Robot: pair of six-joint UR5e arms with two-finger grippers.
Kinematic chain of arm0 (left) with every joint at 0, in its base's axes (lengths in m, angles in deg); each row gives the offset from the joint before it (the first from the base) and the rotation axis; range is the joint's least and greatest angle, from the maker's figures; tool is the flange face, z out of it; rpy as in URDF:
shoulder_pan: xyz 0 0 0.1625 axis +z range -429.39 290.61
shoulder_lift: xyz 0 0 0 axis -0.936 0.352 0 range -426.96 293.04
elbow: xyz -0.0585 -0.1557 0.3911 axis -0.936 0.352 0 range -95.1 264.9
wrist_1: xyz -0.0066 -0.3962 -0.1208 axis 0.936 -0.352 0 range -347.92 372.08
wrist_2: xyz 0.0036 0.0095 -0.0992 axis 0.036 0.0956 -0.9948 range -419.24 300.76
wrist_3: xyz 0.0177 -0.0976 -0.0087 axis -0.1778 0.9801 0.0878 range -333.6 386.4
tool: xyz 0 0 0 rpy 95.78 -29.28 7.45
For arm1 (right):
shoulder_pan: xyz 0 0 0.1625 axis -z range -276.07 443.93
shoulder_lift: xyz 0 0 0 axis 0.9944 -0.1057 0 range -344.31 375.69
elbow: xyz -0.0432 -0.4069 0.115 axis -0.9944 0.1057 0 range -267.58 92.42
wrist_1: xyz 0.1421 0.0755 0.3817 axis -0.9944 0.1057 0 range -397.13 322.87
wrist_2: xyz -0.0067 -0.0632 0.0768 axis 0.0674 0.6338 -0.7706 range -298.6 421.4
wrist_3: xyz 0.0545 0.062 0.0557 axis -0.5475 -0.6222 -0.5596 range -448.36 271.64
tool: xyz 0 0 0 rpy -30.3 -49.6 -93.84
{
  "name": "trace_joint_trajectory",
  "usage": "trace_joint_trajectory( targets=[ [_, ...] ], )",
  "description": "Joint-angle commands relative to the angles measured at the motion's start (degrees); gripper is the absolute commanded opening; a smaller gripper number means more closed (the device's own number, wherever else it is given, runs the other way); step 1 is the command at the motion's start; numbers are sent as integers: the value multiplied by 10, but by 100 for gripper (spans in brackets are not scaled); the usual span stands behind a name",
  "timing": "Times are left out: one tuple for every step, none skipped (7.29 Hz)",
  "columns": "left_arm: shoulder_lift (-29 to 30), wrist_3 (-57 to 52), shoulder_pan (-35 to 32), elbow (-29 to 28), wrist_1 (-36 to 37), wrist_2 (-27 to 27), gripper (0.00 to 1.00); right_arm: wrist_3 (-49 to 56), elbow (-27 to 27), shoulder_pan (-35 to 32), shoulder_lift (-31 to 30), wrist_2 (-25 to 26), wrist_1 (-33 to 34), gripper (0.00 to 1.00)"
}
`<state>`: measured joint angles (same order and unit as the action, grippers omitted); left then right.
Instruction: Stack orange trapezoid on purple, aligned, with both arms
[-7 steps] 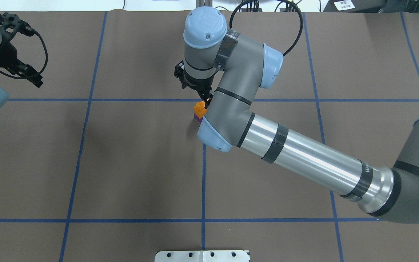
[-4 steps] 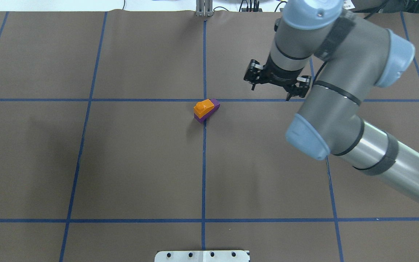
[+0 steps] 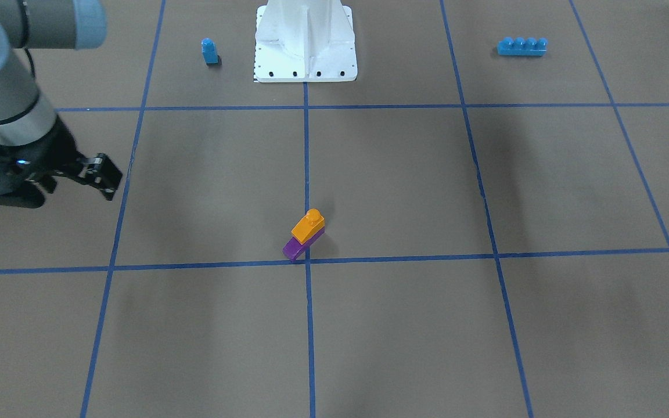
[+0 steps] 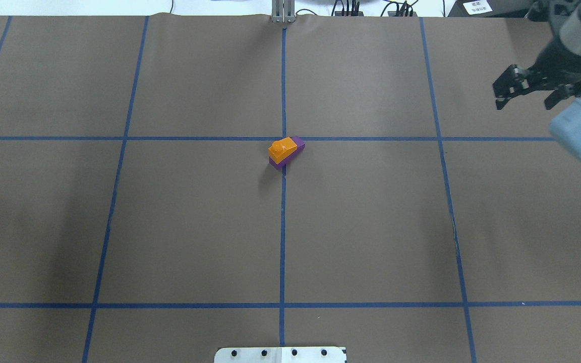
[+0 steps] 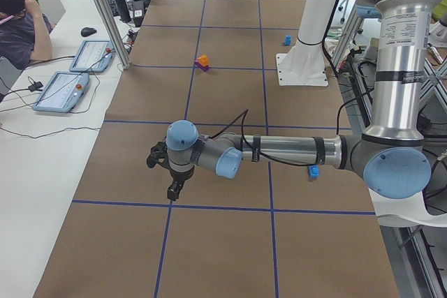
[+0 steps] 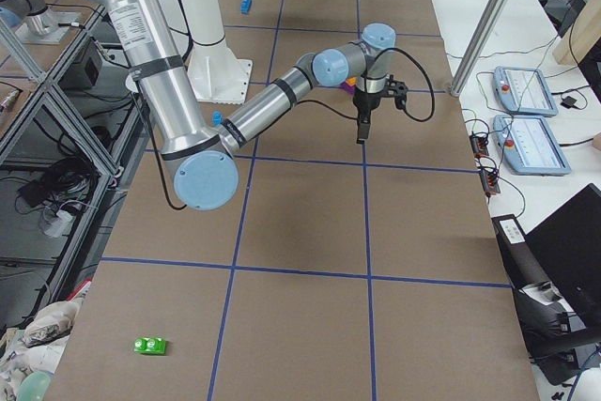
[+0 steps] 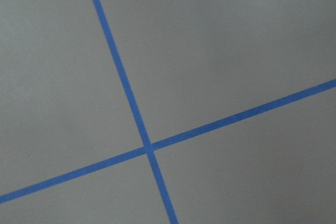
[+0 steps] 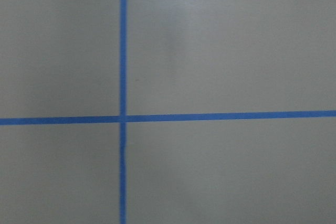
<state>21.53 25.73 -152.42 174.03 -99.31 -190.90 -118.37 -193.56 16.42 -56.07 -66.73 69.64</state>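
Brown table (image 3: 398, 174): purple brick (image 3: 292, 250), small blue brick (image 3: 209, 51), long blue brick (image 3: 521, 46).

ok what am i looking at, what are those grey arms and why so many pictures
Two robot arms stand at a table gridded with blue tape. Pictures come from above, across the table, both ends, and each wrist; the wrist ones show only table. In the middle the orange trapezoid sits on the purple brick. A small blue brick and a long blue brick lie near the white base. The right gripper is open and empty; the left gripper is too.
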Motion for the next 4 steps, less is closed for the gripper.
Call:
trace_joint_trajectory(
  targets=[
    [-19, 0, -2, -10, -30, 10, 100, 61, 30, -51, -29, -12, -63, 100],
    [-19, 1, -3, -10, -30, 24, 100, 62, 58, -60, -64, 15, -133, 100],
    [-19, -1, -2, -9, -29, 28, 100, 87, 81, -93, -119, 12, -220, 100],
    [-17, -2, -3, -8, -25, 32, 100, 146, 121, -128, -141, -10, -275, 100]
  ],
)
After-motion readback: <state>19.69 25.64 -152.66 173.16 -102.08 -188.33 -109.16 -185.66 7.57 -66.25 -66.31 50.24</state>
